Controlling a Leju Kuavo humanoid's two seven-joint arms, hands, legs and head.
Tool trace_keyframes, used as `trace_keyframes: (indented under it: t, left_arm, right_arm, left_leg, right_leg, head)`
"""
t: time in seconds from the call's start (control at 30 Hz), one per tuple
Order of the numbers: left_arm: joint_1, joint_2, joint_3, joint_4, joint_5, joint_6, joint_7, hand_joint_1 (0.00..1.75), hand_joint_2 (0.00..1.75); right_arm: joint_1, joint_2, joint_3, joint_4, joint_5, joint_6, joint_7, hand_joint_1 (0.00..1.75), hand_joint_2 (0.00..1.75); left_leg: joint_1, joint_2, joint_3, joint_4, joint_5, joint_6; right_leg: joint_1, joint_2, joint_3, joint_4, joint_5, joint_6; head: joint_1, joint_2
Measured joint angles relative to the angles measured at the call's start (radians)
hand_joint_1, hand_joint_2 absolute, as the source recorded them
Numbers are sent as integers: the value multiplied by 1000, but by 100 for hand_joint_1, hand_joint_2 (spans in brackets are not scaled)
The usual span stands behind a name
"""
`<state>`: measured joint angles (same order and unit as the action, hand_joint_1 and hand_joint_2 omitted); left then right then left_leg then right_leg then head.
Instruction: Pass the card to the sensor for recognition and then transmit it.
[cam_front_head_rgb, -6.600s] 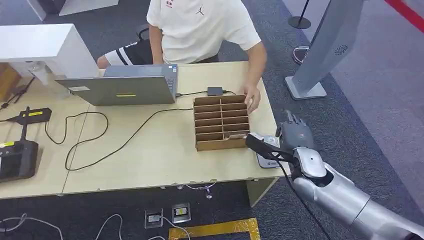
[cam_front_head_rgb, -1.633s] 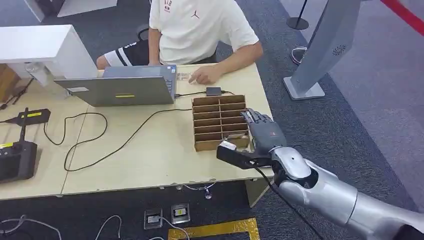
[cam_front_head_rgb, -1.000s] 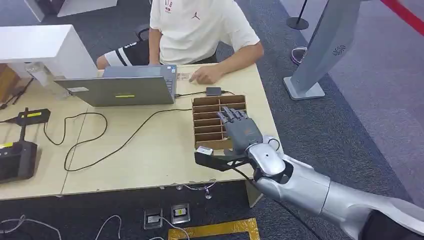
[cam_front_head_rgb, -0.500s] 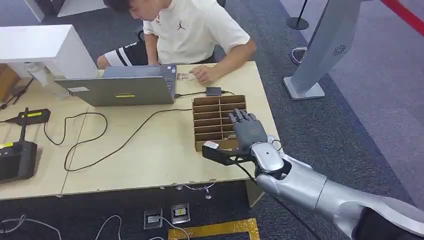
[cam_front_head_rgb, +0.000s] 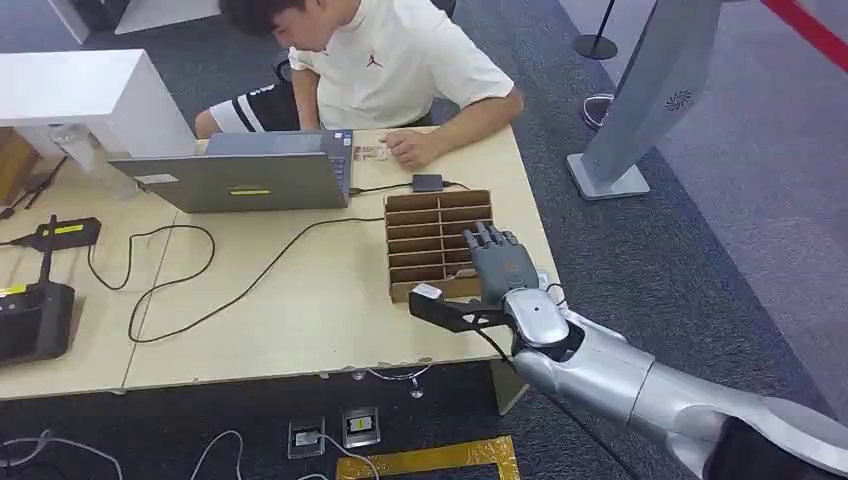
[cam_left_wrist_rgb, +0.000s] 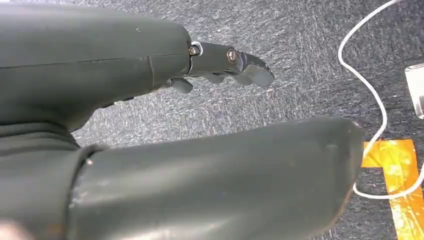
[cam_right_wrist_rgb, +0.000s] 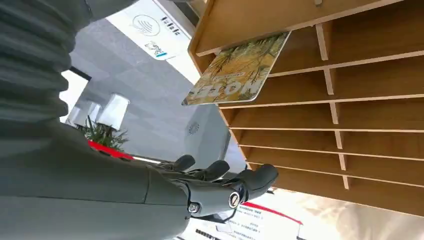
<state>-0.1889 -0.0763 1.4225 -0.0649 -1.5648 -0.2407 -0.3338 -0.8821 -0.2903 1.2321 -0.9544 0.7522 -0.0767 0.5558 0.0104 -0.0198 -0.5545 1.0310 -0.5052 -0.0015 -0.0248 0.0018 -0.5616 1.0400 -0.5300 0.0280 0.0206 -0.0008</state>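
1. Right hand (cam_front_head_rgb: 500, 265) hovers over the rack's (cam_front_head_rgb: 428, 240) near right corner, fingers spread & straight, nothing in it.
2. Rack = brown cardboard organiser w/ rows of slots, lying on the desk (cam_front_head_rgb: 300, 300) nr its right end.
3. Card (cam_right_wrist_rgb: 234, 70), yellow-green print, sits tilted in one rack slot, one end poking out past the rack edge; right wrist view shows it apart from the fingers (cam_right_wrist_rgb: 250, 181).
4. Left hand (cam_left_wrist_rgb: 150, 125) hangs over dark carpet, well below the rack; thumb & fingers apart, empty.
5. Sensor: cannot tell which item it is.
6. Behind the rack: small black adapter (cam_front_head_rgb: 429, 183) w/ cable, laptop (cam_front_head_rgb: 240, 175) left of that.
7. Person (cam_front_head_rgb: 390, 60) in white shirt sits at desk's far side beyond the rack, hand (cam_front_head_rgb: 405, 148) resting on the desktop.
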Motion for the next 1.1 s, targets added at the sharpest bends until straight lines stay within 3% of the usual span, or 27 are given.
trace_keyframes:
  t: [0.5, 0.6, 0.7, 1.07, 1.1]
  left_arm:
    - [0, 0, 0, 0, 0, 0, 0, 0, 0]
    - [0, 0, 0, 0, 0, 0, 1, 0, 0]
    - [1, 0, 0, 0, 0, 0, 2, 0, 0]
    - [3, -3, 0, 0, 0, 0, 2, 0, 0]
    - [3, -4, 0, 0, 0, 0, 2, 0, 0]
  right_arm:
    - [0, 24, 0, 26, -14, 3, -27, 0, 175]
    - [2, 26, 0, 40, -24, 2, -29, 14, 175]
    - [4, 26, 0, 53, -26, 2, -30, 0, 175]
    - [10, 29, 0, 80, -27, -2, -25, 0, 175]
    - [10, 29, 0, 82, -27, -3, -24, 157, 175]
  left_leg:
    - [0, 0, 0, 0, 0, 0]
    - [0, 0, 0, 0, 0, 0]
    - [0, 0, 0, 0, 0, 0]
    - [0, 0, 0, 0, 0, 0]
    - [0, 0, 0, 0, 0, 0]
  right_leg:
    - [0, 0, 0, 0, 0, 0]
    - [0, 0, 0, 0, 0, 0]
    - [0, 0, 0, 0, 0, 0]
    - [0, 0, 0, 0, 0, 0]
    - [0, 0, 0, 0, 0, 0]
  head:
    - [0, 0]
    - [0, 0]
    - [0, 0]
    - [0, 0]
    - [0, 0]
